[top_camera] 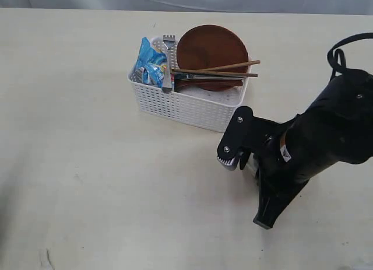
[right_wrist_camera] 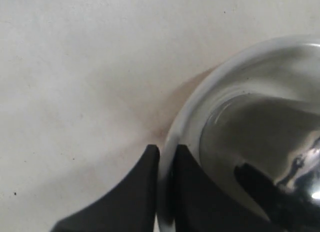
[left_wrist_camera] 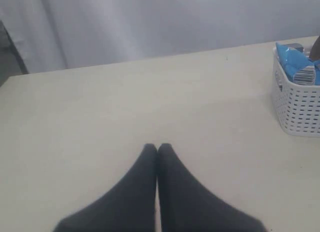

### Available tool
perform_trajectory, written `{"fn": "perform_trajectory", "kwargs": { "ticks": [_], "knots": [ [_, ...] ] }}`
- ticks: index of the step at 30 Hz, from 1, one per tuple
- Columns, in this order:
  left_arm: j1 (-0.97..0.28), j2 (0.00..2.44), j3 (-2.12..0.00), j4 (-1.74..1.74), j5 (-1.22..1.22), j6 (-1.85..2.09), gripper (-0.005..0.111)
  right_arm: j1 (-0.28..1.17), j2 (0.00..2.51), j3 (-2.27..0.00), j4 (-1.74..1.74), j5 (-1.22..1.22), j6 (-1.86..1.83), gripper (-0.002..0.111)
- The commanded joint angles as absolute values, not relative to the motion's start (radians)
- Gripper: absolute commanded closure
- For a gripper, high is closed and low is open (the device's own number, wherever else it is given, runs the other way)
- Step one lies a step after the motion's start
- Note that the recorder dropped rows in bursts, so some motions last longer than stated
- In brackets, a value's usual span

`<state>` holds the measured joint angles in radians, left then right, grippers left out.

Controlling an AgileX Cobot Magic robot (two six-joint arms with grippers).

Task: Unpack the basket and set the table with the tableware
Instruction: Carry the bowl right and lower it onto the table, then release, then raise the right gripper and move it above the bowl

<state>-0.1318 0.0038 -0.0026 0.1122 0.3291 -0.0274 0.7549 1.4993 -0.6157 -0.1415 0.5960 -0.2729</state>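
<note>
Perf. plastic basket (top_camera: 186,107), matt brown plate (top_camera: 213,45), wood chopsticks (top_camera: 224,66), shiny steel cup (right_wrist_camera: 260,127), glossy bag (top_camera: 148,63), matt table (top_camera: 87,165)

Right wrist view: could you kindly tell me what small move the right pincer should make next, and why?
Probably open the right pincer slightly, then lift straight up. Its fingers pinch the rim of the steel cup, which appears to rest on the table away from the basket, where the plate and chopsticks wait to be unpacked.
</note>
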Motion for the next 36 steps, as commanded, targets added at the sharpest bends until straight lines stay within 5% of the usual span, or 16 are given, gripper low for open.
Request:
{"fn": "perform_trajectory", "kwargs": {
  "ticks": [1,5,11,20,27,34,36],
  "knots": [
    [-0.138,0.000,0.000,0.101,0.320,-0.029,0.107,0.759,1.497,-0.602,-0.103,0.668,-0.257,0.108],
    [-0.138,0.000,0.000,0.101,0.320,-0.027,0.107,0.759,1.482,-0.602,-0.087,0.670,-0.257,0.103],
    [-0.138,0.000,0.000,0.101,0.320,-0.027,0.107,0.759,1.480,-0.602,-0.078,0.674,-0.257,0.059],
    [-0.138,0.000,0.000,0.101,0.320,-0.027,0.107,0.759,1.457,-0.718,-0.046,0.798,-0.251,0.055],
    [-0.138,0.000,0.000,0.101,0.320,-0.027,0.107,0.757,1.388,-0.876,0.000,0.839,-0.129,0.063],
    [-0.138,0.000,0.000,0.101,0.320,-0.027,0.107,0.659,1.559,-1.028,-0.034,0.913,0.059,0.109],
    [-0.138,0.000,0.000,0.101,0.320,-0.027,0.107,0.627,1.624,-1.067,-0.032,0.940,0.059,0.109]
  ]
}}
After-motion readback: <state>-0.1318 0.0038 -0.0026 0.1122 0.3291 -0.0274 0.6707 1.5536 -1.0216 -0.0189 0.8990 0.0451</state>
